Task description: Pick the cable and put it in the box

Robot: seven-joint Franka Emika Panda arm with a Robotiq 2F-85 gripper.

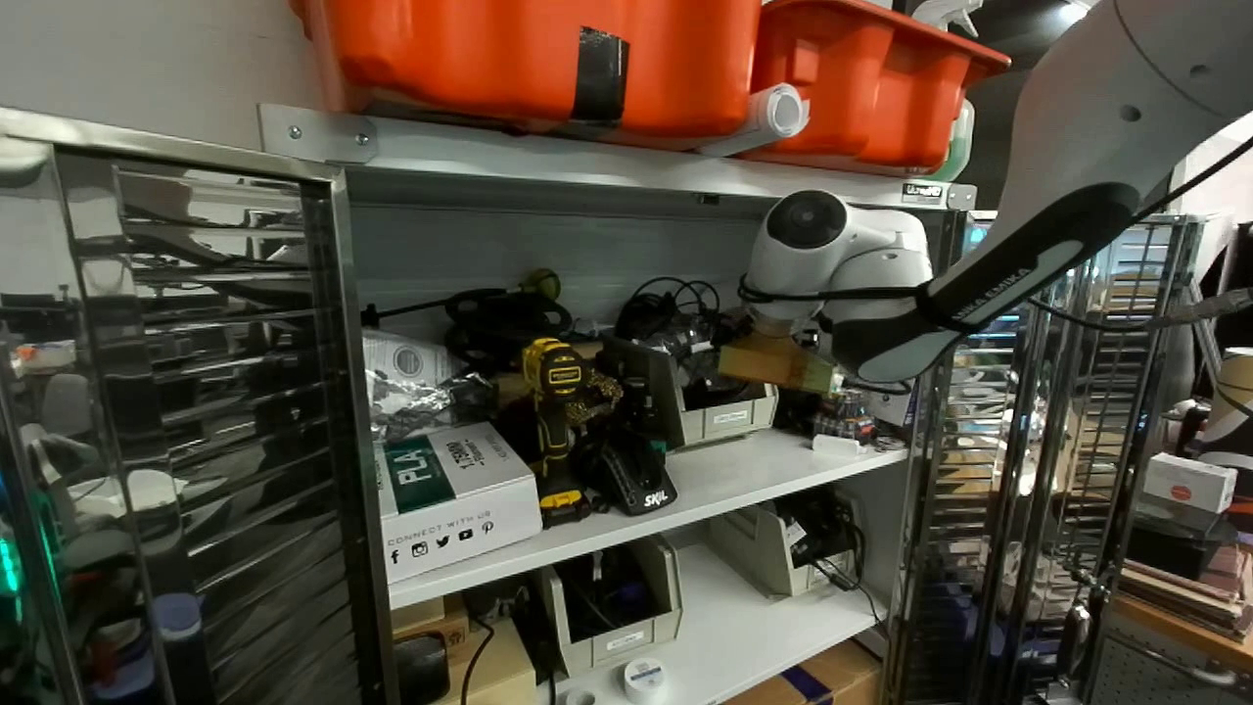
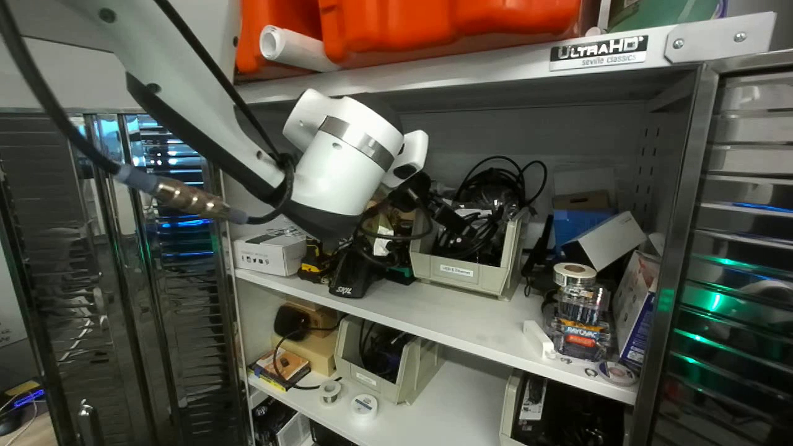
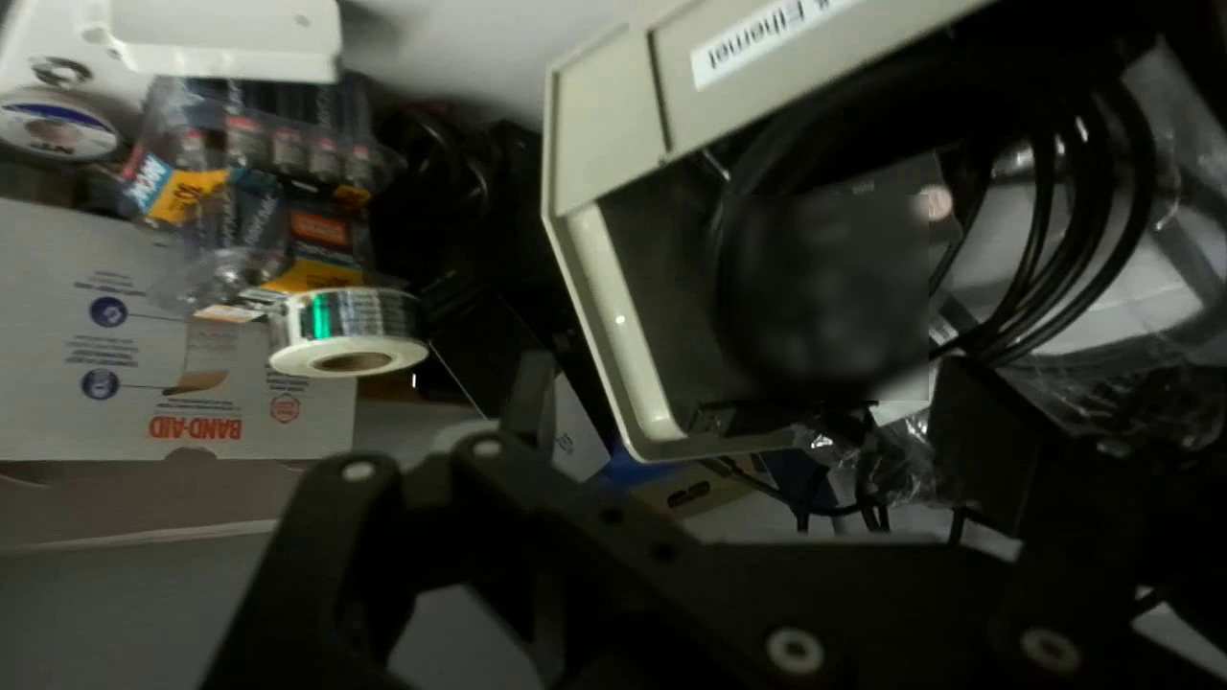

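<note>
A black coiled cable (image 3: 1141, 182) lies among other cords in a grey labelled bin; it also shows in both exterior views (image 1: 651, 313) (image 2: 492, 183). A blurred dark patch hides part of the coil in the wrist view. My gripper (image 3: 752, 398) is open, its fingers wide apart beside the bin's end, with nothing visibly held between them. In an exterior view the dark gripper (image 2: 443, 214) is over the bin's left side. The box is the narrower orange tub (image 1: 861, 88) on top of the cabinet; it also shows in the other exterior picture (image 2: 446, 28).
The wider orange tub (image 1: 470, 59) and a white roll (image 1: 783, 110) stand on the cabinet top. The grey bin (image 2: 458, 272) is on the upper shelf. A yellow-black drill (image 1: 553, 392), a PLA box (image 1: 460, 490), batteries (image 2: 579, 334) and a tape roll (image 3: 350, 331) surround it.
</note>
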